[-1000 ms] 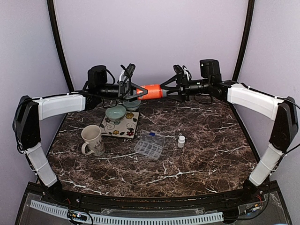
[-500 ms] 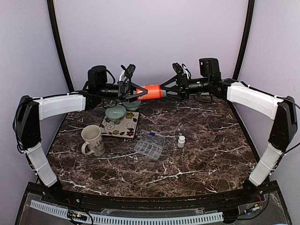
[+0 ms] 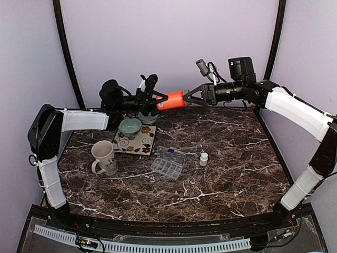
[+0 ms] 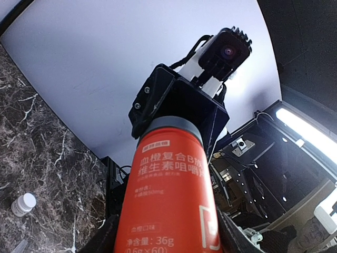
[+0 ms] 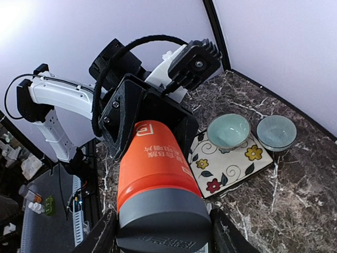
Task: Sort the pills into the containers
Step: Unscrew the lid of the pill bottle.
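The clear gridded organiser box (image 3: 168, 164) lies flat, midway across the marble table (image 3: 242, 174).

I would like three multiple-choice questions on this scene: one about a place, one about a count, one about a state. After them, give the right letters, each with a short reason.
1. Where is the orange bottle? A) lying on the table B) in the air between the left gripper and the right gripper C) inside the cream mug
2. How many pale green bowls are there? A) one B) two C) four
3. The bottle's grey cap is: A) on the bottle B) on the table C) in a bowl
Answers: 1 B, both grippers clamp it. 2 B, one on the floral tile, one beside it. 3 A, it sits on the neck.
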